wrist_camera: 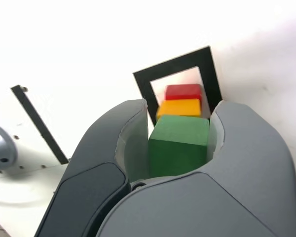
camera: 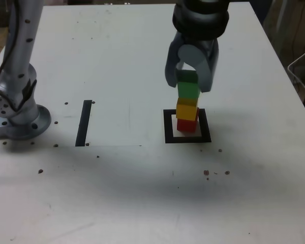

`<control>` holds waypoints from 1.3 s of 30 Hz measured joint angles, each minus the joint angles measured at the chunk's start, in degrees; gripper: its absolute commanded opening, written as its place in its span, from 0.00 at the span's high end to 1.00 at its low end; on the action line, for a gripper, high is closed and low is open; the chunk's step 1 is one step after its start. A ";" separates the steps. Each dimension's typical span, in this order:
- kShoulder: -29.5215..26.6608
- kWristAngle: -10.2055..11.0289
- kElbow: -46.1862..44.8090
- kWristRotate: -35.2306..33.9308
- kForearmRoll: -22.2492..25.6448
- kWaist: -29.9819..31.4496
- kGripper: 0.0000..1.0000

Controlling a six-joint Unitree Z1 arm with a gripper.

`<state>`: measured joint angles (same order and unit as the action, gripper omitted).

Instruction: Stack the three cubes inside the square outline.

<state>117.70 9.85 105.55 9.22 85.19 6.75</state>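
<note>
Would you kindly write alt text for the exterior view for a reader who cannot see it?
A grey gripper holds a green cube on top of a yellow cube and a red cube, stacked inside a black square outline on a white table. A black tape strip and the arm's base lie toward the exterior view's left.

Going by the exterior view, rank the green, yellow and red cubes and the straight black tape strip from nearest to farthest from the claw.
1. Small matte green cube: between the jaws of the claw, top of the stack.
2. Small matte yellow cube: directly beneath the green one.
3. Small matte red cube: bottom, inside the black tape square outline.
4. Straight black tape strip: far off towards the exterior view's left.
</note>
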 measured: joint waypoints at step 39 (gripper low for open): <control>0.38 2.24 -1.77 -0.71 0.40 0.47 0.78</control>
<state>118.08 12.09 103.78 8.52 85.59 7.21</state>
